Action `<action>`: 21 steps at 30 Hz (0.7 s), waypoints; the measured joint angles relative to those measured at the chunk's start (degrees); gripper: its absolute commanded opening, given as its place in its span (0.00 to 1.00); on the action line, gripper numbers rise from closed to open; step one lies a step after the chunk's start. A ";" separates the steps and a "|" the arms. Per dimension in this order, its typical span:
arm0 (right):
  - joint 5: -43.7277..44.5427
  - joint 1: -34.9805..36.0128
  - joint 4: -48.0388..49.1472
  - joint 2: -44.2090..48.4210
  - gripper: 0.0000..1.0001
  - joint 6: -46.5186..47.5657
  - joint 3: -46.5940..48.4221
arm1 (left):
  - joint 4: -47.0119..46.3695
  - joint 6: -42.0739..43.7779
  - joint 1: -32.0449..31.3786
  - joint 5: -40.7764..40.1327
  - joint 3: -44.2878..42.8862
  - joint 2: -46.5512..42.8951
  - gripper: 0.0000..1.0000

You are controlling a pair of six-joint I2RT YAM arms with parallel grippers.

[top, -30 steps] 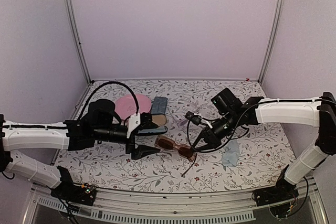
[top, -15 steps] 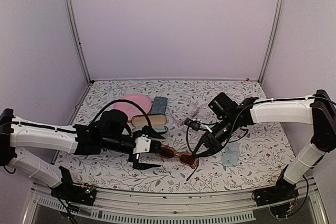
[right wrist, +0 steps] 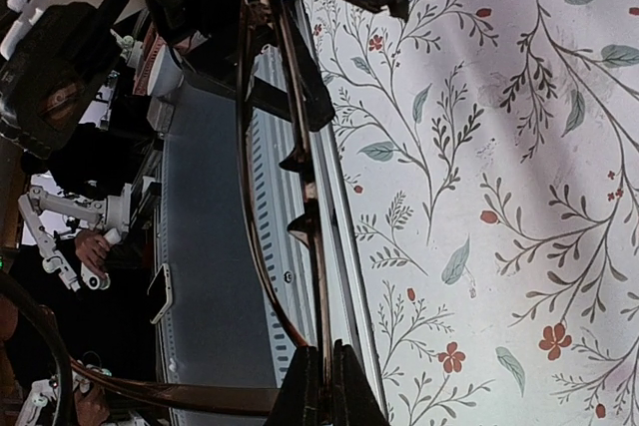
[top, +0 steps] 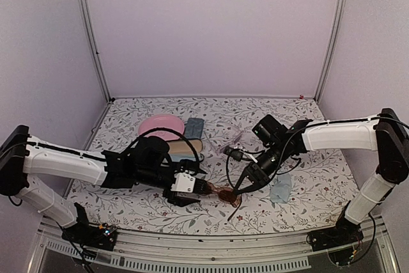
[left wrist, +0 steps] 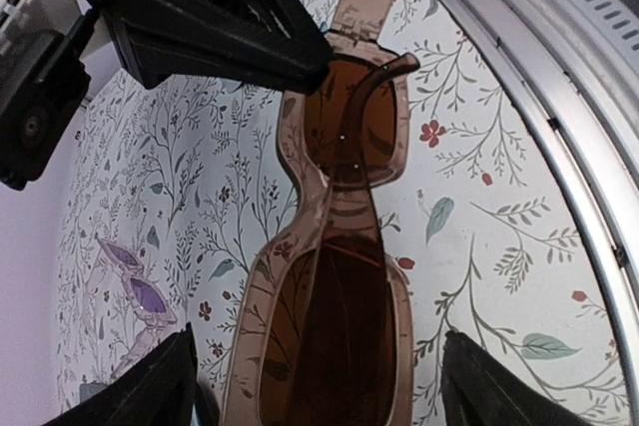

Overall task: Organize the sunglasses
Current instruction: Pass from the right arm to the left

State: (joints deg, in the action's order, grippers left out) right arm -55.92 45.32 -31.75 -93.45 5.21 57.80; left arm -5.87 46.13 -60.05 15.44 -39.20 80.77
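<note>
The reddish-brown sunglasses (top: 220, 192) with dark lenses are at the middle front of the floral table, frame pointing left-right. My right gripper (top: 241, 189) is shut on their right end; in the right wrist view its closed fingertips (right wrist: 324, 386) pinch the thin frame edge. My left gripper (top: 192, 189) is open, and in the left wrist view its two black fingers stand on either side of the near lens (left wrist: 329, 316), apart from it. The pale pinkish sunglasses (top: 234, 136) lie further back on the table, also visible as pale sunglasses (left wrist: 135, 281).
An open case with a tan lining (top: 185, 148), a pink round object (top: 160, 124) and a grey-blue case (top: 193, 126) sit behind my left arm. A light blue cloth (top: 280, 190) lies at the right. The table's metal front rail (left wrist: 559, 97) runs close to the sunglasses.
My left arm has reached right, bringing its open fingers around the near lens of the reddish-brown sunglasses. The right gripper and the sunglasses have shifted slightly toward the front.
</note>
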 measured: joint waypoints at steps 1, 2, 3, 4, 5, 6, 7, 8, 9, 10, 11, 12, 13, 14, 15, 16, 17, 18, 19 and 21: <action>-0.02 0.00 0.00 -0.07 0.00 0.00 0.00 | 0.04 0.26 -0.28 -0.39 -0.09 0.04 0.82; -0.04 0.00 -0.02 -0.13 0.00 0.00 0.00 | 0.00 0.39 -0.50 -0.68 -0.09 0.04 0.80; -0.09 0.00 0.00 -0.17 0.00 0.00 0.00 | 0.02 0.61 -0.72 -0.96 -0.11 0.04 0.78; -0.13 0.00 -0.02 -0.24 0.00 0.00 0.00 | 0.07 0.90 -0.96 -1.18 -0.11 0.04 0.77; -0.15 0.00 0.00 -0.31 0.00 0.00 0.00 | 0.11 0.96 -1.09 -1.36 -0.11 0.04 0.76; -0.15 0.00 0.00 -0.42 0.00 0.00 0.00 | 0.15 1.11 -1.25 -1.53 -0.11 0.04 0.74; -0.17 0.00 -0.02 -0.55 0.00 0.00 0.00 | 0.17 1.18 -1.36 -1.73 -0.11 0.04 0.72; -0.17 0.00 -0.02 -0.66 0.00 0.00 0.00 | 0.20 1.29 -1.46 -1.92 -0.11 0.04 0.69; -0.17 0.00 -0.02 -0.72 0.00 0.00 0.00 | 0.20 1.38 -1.57 -2.14 -0.11 0.04 0.66; -0.17 0.00 -0.04 -0.81 0.00 0.00 0.00 | 0.17 1.70 -1.64 -2.38 -0.11 0.04 0.64; -0.17 0.00 -0.04 -0.81 0.00 0.00 0.00 | 0.17 1.68 -1.70 -2.58 -0.11 0.04 0.61; -0.17 0.00 -0.04 -0.81 0.00 0.02 0.00 | 0.17 1.86 -1.79 -2.78 -0.11 0.04 0.58; -0.17 0.00 -0.04 -0.81 0.00 0.00 0.00 | 0.15 1.97 -1.84 -2.93 -0.11 0.04 0.56; -0.17 0.00 -0.04 -0.81 0.00 0.00 0.00 | 0.17 1.88 -1.88 -3.08 -0.11 0.04 0.55; -0.17 0.00 -0.07 -0.81 0.00 0.02 0.00 | 0.15 2.01 -1.92 -3.30 -0.11 0.04 0.54; -0.17 0.00 -0.09 -0.81 0.00 0.02 0.00 | 0.15 2.14 -1.97 -3.41 -0.11 0.04 0.52; -0.17 0.00 -0.09 -0.81 0.00 0.00 0.00 | 0.15 2.12 -2.01 -3.52 -0.11 0.04 0.51; -0.17 0.00 -0.09 -0.83 0.00 0.00 0.00 | 0.15 2.27 -2.05 -3.63 -0.11 0.04 0.49; -0.17 0.00 -0.09 -0.83 0.00 0.00 0.00 | 0.17 2.21 -2.10 -3.72 -0.11 0.04 0.48; -0.17 0.00 -0.09 -0.90 0.01 0.00 0.00 | 0.24 2.38 -2.21 -3.89 -0.11 0.04 0.45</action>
State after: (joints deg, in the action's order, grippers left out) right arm -56.10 45.32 -31.83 -94.35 5.21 57.80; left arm -5.63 48.51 -62.26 11.55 -39.31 80.82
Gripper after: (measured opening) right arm 0.053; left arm 0.490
